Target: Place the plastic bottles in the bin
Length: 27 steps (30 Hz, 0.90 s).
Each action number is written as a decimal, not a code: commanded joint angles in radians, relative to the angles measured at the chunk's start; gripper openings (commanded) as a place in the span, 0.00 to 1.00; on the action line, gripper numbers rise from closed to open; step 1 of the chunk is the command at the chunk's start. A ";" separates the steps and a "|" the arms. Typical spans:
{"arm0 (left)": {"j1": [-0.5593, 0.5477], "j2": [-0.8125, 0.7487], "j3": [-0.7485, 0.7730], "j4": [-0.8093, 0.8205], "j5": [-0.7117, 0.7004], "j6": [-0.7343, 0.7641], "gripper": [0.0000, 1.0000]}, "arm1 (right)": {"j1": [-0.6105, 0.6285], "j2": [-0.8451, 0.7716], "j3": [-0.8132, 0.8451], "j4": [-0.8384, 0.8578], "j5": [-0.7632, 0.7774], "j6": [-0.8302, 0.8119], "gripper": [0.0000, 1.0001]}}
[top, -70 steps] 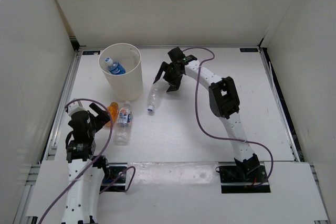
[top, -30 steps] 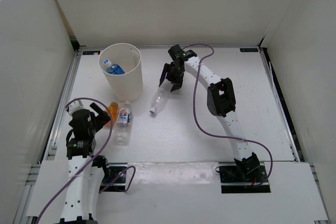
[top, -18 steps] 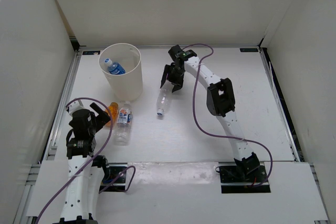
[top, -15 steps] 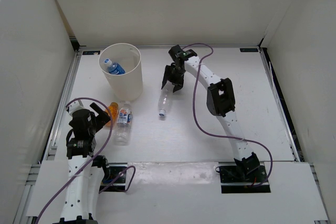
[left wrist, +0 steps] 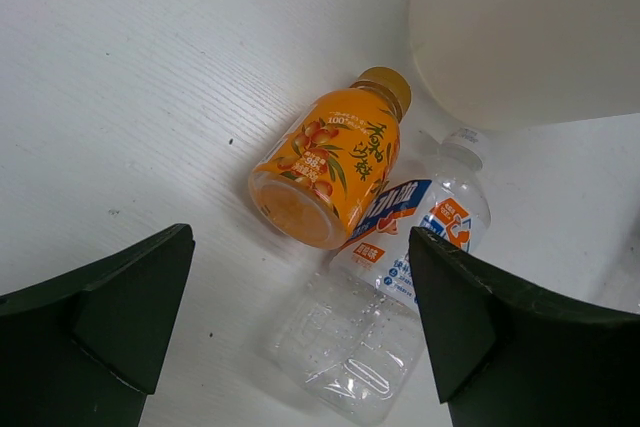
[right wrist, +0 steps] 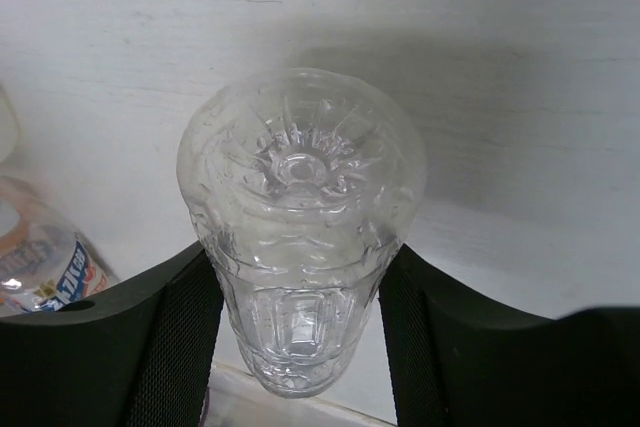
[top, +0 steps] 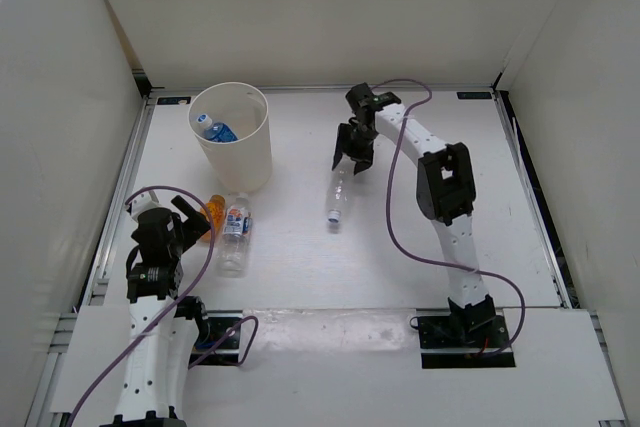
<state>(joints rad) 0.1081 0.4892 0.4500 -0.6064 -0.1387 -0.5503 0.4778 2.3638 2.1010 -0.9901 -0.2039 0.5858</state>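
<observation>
Top camera: I count one bin [top: 262, 122] and four bottles, with the blue-label bottle [top: 219, 131] inside it, the orange bottle [top: 214, 211] and red-label bottle [top: 235, 230] touching on the tabletop [top: 300, 277] by my left end effector [top: 188, 223], and the plain clear bottle [top: 336, 197] hanging cap-down from my right end effector [top: 353, 161], well apart from the bin. Left wrist: my fingers [left wrist: 100, 307] are spread and empty. Right wrist: the pads [right wrist: 180, 347] clamp that bottle's base end, and I fear its slick wall slipping mid-carry
</observation>
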 commanded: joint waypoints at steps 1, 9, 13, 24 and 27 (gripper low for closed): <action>-0.001 0.005 0.026 0.008 0.002 -0.003 1.00 | 0.024 -0.193 -0.001 0.074 0.081 -0.014 0.00; -0.001 0.011 0.024 0.010 0.002 -0.002 1.00 | 0.119 -0.512 -0.160 0.443 0.399 0.039 0.00; 0.001 0.011 0.024 0.011 0.002 -0.002 1.00 | 0.192 -0.603 -0.180 0.580 0.503 0.026 0.00; -0.001 0.012 0.026 0.013 0.005 -0.003 1.00 | 0.538 -0.507 -0.213 1.465 1.087 -0.626 0.00; -0.001 0.014 0.024 0.011 0.002 -0.003 1.00 | 0.590 -0.381 -0.055 1.574 1.104 -0.790 0.00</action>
<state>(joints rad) 0.1081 0.5014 0.4500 -0.6056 -0.1383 -0.5503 1.0370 1.8969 1.9358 0.2661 0.7670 0.0895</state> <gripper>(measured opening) 0.996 0.595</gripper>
